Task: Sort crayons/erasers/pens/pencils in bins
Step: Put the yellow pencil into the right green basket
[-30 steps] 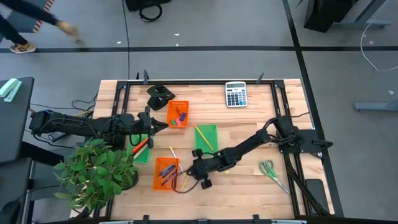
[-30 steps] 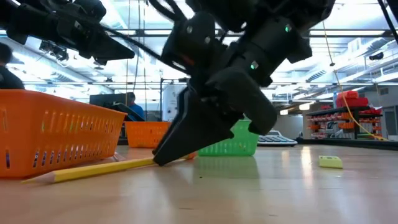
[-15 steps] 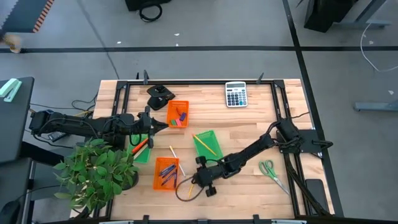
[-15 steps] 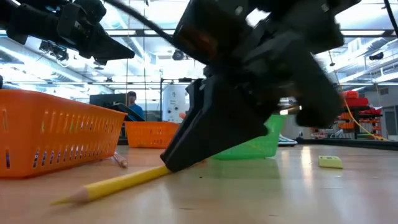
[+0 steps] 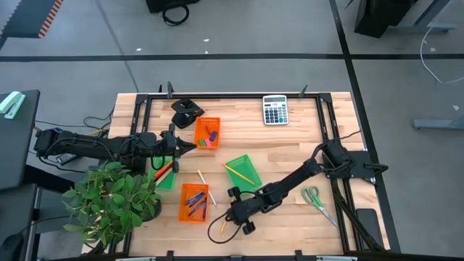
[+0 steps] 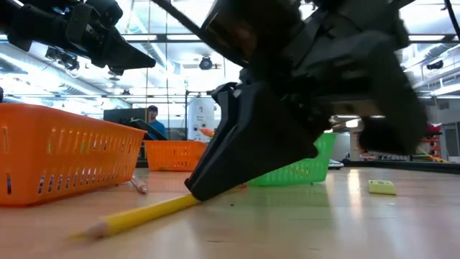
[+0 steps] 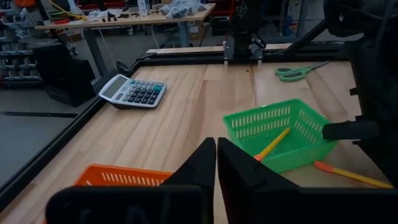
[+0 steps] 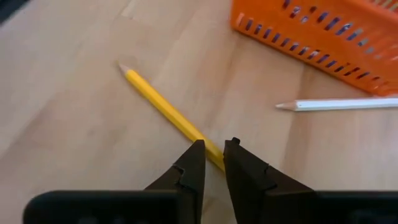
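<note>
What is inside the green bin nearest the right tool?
The green bin holds one yellow pencil, lying diagonally. The left wrist view shows the same pencil through the open top; the floor by the near wall is screened by mesh.

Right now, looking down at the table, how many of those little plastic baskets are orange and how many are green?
Orange bins: 2
Green bins: 2, the second partly hidden beside the plant
Total: 4
</note>
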`<state>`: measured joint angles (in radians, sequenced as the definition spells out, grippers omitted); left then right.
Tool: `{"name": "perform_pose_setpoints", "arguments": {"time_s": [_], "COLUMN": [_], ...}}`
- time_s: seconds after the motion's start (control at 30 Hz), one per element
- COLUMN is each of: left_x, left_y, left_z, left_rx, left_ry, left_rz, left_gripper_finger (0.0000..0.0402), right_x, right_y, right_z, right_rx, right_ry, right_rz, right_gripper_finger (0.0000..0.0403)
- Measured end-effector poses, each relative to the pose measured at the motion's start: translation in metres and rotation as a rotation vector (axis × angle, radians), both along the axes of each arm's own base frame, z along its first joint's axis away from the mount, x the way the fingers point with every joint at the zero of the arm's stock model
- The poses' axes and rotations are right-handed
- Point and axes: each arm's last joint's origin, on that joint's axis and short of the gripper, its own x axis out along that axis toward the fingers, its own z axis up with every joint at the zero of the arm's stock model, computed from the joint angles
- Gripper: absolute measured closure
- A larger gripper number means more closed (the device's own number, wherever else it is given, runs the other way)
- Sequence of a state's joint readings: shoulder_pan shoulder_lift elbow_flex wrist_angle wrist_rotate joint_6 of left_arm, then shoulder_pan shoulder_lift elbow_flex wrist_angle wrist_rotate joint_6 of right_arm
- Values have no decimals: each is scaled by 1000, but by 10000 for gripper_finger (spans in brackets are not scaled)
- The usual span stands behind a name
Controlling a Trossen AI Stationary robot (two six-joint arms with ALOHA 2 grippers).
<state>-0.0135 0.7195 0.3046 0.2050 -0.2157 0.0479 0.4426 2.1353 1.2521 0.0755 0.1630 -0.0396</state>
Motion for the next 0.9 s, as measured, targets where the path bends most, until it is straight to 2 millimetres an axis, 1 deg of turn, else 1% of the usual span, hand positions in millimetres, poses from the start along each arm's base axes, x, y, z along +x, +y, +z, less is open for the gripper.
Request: {"name": "perform_pose_setpoints", "arguments": {"time_s": [0.17,0.3,0.37,0.47,0.63,0.7,0.77,0.9], "left_x": [0,0,0,0,0,0,0,0], "left_y": [0,0,0,0,0,0,0,0], "left_z": [0,0,0,0,0,0,0,0], "left_rx": [0,12,14,14,14,14,14,14], "left_ry": [0,3,3,4,3,4,4,4], "left_rz": [0,-2,-3,-3,-3,-3,-3,-2], "left_gripper_finger": [374,370,371,376,381,380,377,371], "right_x": [5,8,12,20,28,28,28,27], "right_y": [-11,-4,2,12,16,16,16,9], "right_z": [0,6,13,31,53,59,59,51], "right_rx": [-28,-55,-82,-123,-143,-146,-144,-86], "right_ry": [-13,-18,-50,-96,-42,-14,4,40], "right_rz": [4,41,62,86,101,97,111,140], "right_gripper_finger": [356,388,396,396,397,395,384,333]}}
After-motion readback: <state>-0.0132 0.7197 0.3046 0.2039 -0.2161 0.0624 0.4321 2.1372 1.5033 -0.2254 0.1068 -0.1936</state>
